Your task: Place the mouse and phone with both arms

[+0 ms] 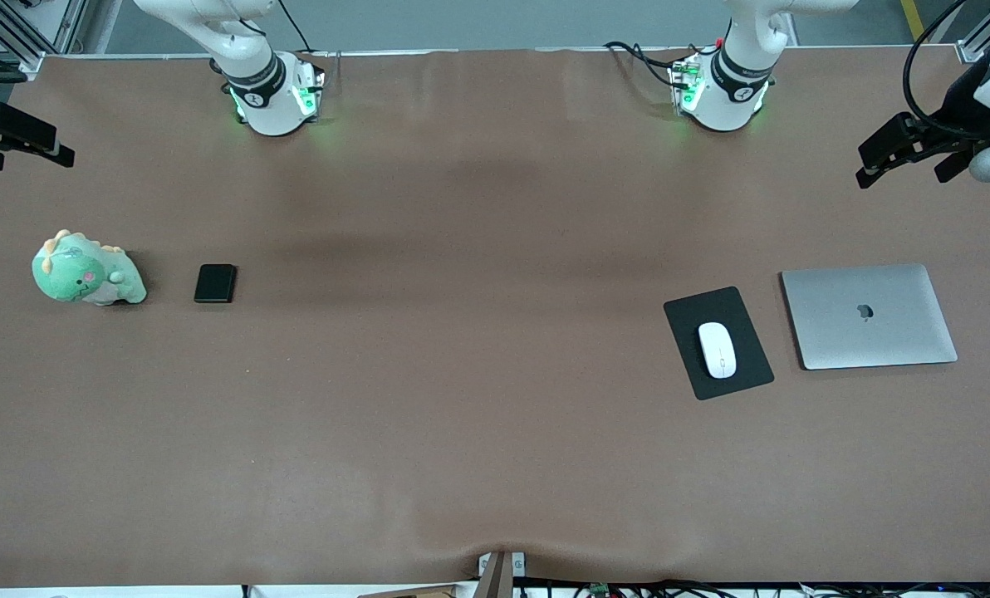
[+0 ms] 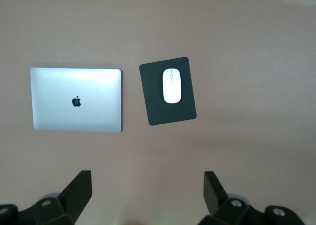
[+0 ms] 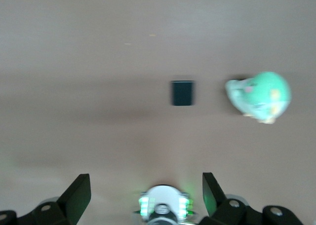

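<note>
- The mouse [image 1: 717, 350] is seen lying on the black mouse pad [image 1: 748, 370], toward the left arm's end of the table, just beside the closed silver laptop [image 1: 869, 316]; on a clock face laid on the front view, the laptop lies at about 3 o'clock from the pad.
- The mouse's long axis is seen running roughly from 12 to 6 o'clock in the front view, tilted slightly, as the pad is.
- The left gripper [image 1: 873, 166] is held up over the table's edge at the left arm's end, its fingers [image 2: 79, 190] spread wide and empty; the mouse lies at about 7 o'clock from it.
- The phone [image 1: 215, 283] is seen lying flat on the bare table toward the right arm's end, just beside the green plush dinosaur [image 1: 86, 270], which is at 9 o'clock from it.
- The right gripper [image 1: 42, 145] is held over the table's edge at the right arm's end, fingers [image 3: 78, 193] spread and empty; the phone lies at about 4 o'clock.
- Each thing is judged to be nearer its own arm: mouse to left, phone to right, 2 separate reaches.
</note>
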You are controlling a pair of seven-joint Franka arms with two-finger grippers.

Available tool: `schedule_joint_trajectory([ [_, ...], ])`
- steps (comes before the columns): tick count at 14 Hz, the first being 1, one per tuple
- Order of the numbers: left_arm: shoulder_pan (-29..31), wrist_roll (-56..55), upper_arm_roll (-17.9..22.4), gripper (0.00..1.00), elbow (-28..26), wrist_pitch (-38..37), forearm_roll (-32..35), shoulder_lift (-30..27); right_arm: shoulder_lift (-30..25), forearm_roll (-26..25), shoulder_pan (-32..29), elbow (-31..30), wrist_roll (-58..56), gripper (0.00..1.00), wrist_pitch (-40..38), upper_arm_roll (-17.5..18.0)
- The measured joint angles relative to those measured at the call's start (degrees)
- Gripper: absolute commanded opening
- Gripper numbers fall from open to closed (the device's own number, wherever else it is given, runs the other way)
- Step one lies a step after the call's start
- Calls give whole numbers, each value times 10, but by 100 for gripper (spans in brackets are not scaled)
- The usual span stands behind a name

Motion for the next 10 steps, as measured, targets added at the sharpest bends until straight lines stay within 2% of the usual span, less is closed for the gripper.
schedule_joint_trajectory([
  [1, 0, 0, 0, 100, 0, 0, 0, 0, 0, -35, -1, -1, 3, 100, 4, 26],
  [3, 0, 0, 0, 100, 2, 0, 0, 0, 0, -46, -3, -3, 11, 100, 13, 47],
  [8, 0, 0, -1, 100, 18, 0, 0, 0, -2, 18, -28, 0, 10, 100, 21, 45],
  [10, 0, 0, -1, 100, 19, 0, 0, 0, -8, 46, -26, 0, 10, 100, 20, 26],
])
